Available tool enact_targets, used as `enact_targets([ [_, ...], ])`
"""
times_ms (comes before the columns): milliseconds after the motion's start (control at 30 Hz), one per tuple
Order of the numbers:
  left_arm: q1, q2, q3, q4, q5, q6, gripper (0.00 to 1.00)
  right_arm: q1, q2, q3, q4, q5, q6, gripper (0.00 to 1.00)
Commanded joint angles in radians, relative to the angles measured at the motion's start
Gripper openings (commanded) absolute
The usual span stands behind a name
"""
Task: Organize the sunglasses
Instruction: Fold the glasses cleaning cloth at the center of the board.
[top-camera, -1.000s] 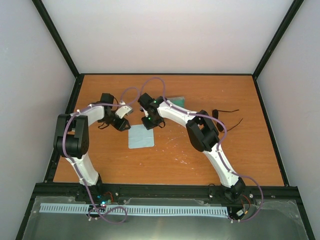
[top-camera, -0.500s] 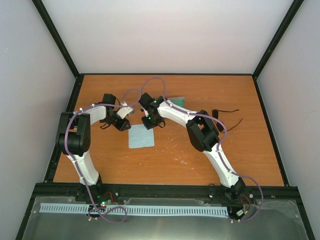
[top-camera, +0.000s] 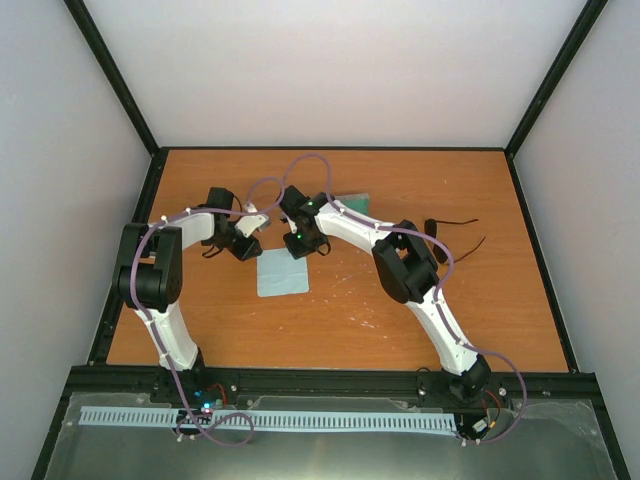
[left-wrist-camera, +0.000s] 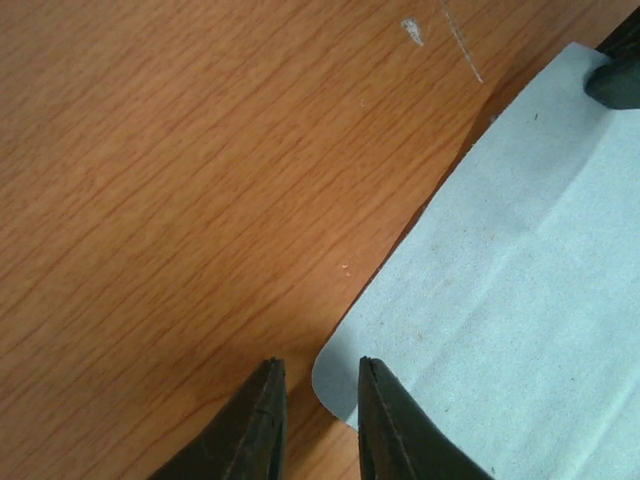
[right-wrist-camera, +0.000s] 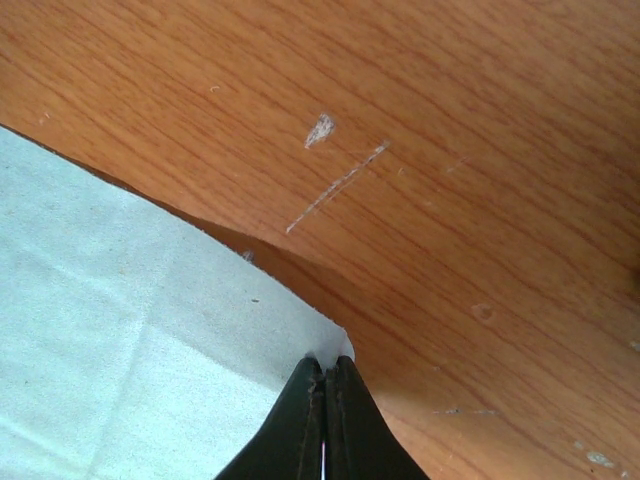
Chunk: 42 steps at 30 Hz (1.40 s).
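The sunglasses (top-camera: 434, 228) lie on the right part of the table, black, their thin temple arms spread; neither gripper is near them. A pale blue cloth (top-camera: 283, 272) lies flat at the middle. My right gripper (right-wrist-camera: 325, 362) is shut on the cloth's (right-wrist-camera: 150, 340) far right corner, and that corner is raised a little off the wood. In the top view it sits at the cloth's far edge (top-camera: 301, 246). My left gripper (left-wrist-camera: 316, 366) is down at the far left corner of the cloth (left-wrist-camera: 500, 300), jaws narrowly open with the corner between them, not pinched.
A mint-green piece of the case (top-camera: 352, 199) shows behind the right arm at the back. The table's black frame (top-camera: 150, 190) borders the wood on the left. The right gripper's fingertip (left-wrist-camera: 615, 75) shows at the cloth's other corner in the left wrist view.
My left gripper has shifted slightly right toward the cloth's corner and its jaws have narrowed. The right gripper has stayed shut on the cloth's corner.
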<state>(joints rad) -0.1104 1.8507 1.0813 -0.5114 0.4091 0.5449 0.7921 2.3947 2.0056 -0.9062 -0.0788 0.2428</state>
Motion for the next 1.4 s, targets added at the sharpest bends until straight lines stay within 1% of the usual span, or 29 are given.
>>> enact_targets([
  [0,-0.011,0.032,-0.017,-0.012,-0.003,-0.001,0.21,-0.001,-0.021,-0.018,0.000,0.015,0.011,0.03],
  [300,-0.015,0.036,-0.021,-0.021,0.007,0.002,0.13,-0.001,-0.023,-0.018,0.000,0.015,0.013,0.03],
  [367,-0.017,0.036,-0.023,-0.024,0.007,0.003,0.09,-0.001,-0.023,-0.017,0.000,0.015,0.013,0.03],
  [433,-0.017,0.035,-0.023,-0.027,0.009,0.004,0.02,-0.001,-0.023,-0.017,0.001,0.015,0.013,0.03],
  [467,-0.017,0.035,-0.023,-0.029,0.009,0.005,0.01,-0.001,-0.023,-0.018,0.001,0.016,0.013,0.03],
  [733,-0.017,0.011,-0.009,-0.034,0.007,-0.002,0.00,-0.001,-0.030,-0.020,0.006,0.022,0.016,0.03],
  [1167,-0.016,-0.059,0.095,-0.078,0.034,-0.043,0.01,-0.001,-0.089,-0.065,0.041,0.059,0.016,0.03],
  [1367,-0.017,-0.081,0.130,-0.087,0.047,-0.062,0.00,-0.001,-0.110,-0.089,0.070,0.047,0.015,0.03],
])
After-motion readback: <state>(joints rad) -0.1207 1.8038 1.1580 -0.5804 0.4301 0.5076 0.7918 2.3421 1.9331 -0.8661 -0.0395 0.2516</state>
